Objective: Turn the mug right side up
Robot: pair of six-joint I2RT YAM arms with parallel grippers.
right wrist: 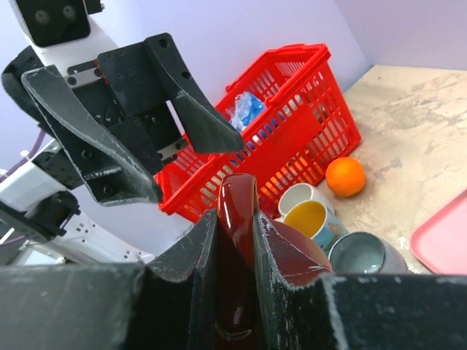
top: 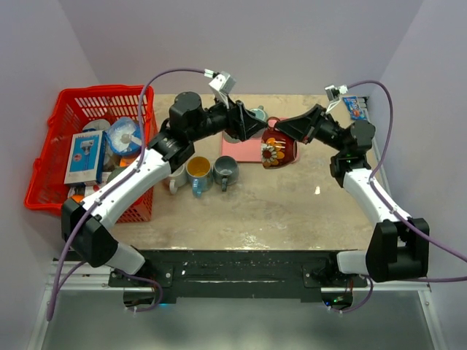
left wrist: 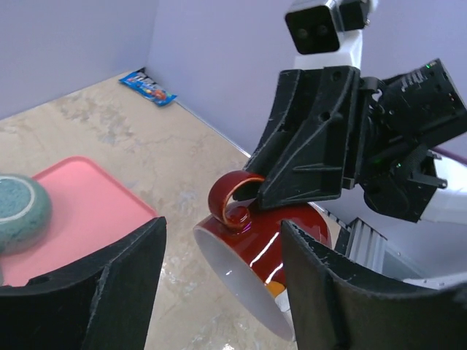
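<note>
I hold mug [top: 279,148] by handle [left wrist: 232,195] in R claw [right wrist: 237,219], mouth tipped twd 9 o'clock at open L claw [left wrist: 222,233].

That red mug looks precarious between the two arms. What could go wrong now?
The right hand pinches the red mug only by its thin handle, so the tilted mug might swivel or slip out. The open left hand sits very close to it, so the two hands could bump.

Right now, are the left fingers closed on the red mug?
No, the left fingers stand spread apart; the right fingers pinch the handle of the red mug.
</note>
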